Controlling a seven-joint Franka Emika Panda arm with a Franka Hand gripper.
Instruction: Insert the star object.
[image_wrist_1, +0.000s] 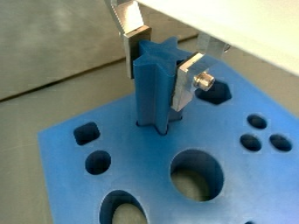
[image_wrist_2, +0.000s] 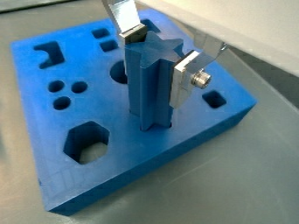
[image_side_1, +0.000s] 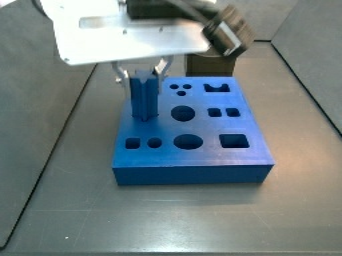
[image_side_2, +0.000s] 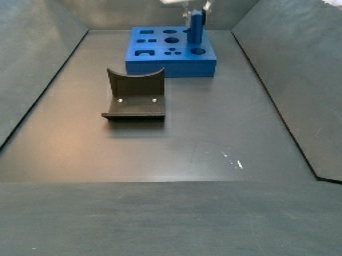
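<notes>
The star object (image_wrist_1: 156, 83) is a blue ridged peg standing upright, its lower end in the star-shaped hole of the wide blue block (image_wrist_1: 128, 144). It shows in both wrist views (image_wrist_2: 152, 83) and both side views (image_side_1: 142, 98) (image_side_2: 195, 32). My gripper (image_wrist_1: 163, 74) (image_wrist_2: 158, 66) comes down from above, with its silver fingers on two opposite sides of the peg's upper part, closed against it. The block (image_wrist_2: 128, 184) has several other shaped holes. In both side views the gripper (image_side_1: 140, 72) (image_side_2: 195, 12) is over the block's top.
The dark fixture (image_side_2: 134, 95) stands on the floor in front of the block (image_side_2: 167, 68). A dark shape (image_side_1: 214, 65) sits just behind the block (image_side_1: 187, 172). Sloping grey walls enclose the floor on both sides.
</notes>
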